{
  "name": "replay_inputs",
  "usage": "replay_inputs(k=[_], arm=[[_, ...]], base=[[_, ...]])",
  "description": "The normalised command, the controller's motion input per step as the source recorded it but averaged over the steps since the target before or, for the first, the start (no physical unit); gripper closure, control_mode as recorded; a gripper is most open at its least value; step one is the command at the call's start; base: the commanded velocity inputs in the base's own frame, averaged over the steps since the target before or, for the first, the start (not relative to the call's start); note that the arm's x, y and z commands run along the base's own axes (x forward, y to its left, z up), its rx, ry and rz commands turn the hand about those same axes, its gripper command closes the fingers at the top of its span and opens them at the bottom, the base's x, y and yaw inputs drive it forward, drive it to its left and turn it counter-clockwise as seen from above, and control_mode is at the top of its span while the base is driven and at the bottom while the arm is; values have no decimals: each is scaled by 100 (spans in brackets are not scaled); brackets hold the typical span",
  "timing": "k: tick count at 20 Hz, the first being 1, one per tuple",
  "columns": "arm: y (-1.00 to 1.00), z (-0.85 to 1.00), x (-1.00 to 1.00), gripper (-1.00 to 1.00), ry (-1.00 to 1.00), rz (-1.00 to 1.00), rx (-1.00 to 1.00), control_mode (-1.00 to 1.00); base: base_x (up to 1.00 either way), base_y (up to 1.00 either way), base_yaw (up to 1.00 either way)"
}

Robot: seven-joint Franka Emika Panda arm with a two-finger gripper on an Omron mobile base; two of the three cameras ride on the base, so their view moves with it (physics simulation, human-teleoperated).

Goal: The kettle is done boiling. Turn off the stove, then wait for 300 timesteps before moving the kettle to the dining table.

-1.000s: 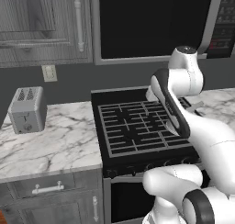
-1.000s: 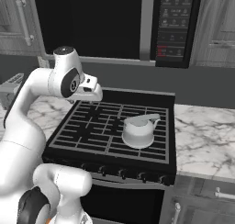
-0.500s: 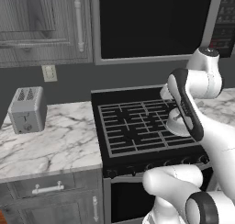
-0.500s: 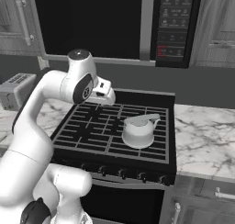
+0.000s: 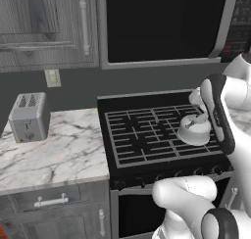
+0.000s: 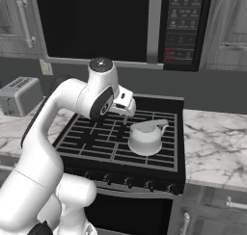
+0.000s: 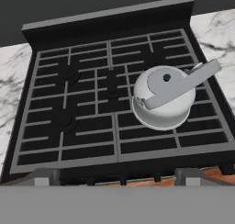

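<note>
One kettle (image 7: 163, 98) stands upright on the grey grates of one black stove (image 7: 92, 117), on the right-hand side of the cooktop toward the front, its slanted stick handle (image 7: 181, 84) angled up across the domed lid. In the right base view the same kettle (image 6: 145, 137) sits just behind the row of front knobs (image 6: 130, 182), of which five can be counted there. One silver toaster (image 5: 29, 116) stands on the marble bench (image 5: 54, 155) left of the stove, well apart from the kettle; a second stretch of marble bench (image 6: 217, 150) lies to the stove's right. One black microwave (image 6: 120, 22) hangs above the cooktop, and one wall outlet (image 5: 51, 77) is set above the toaster. One claw (image 7: 119, 176) is present: its two grey finger tips (image 7: 43, 176) stand spread wide at the bottom of the hand view, above the stove's front edge, holding nothing and touching nothing, with the kettle apart from and beyond them.
</note>
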Motion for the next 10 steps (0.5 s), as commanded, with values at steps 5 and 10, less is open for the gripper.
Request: replay_inputs(k=[5,10], arm=[[-48,7,-25,-100,-13,-2,4,-100],[-41,2,-30,-100,-15,0,2,-100]], base=[[0,0,0],[0,0,0]])
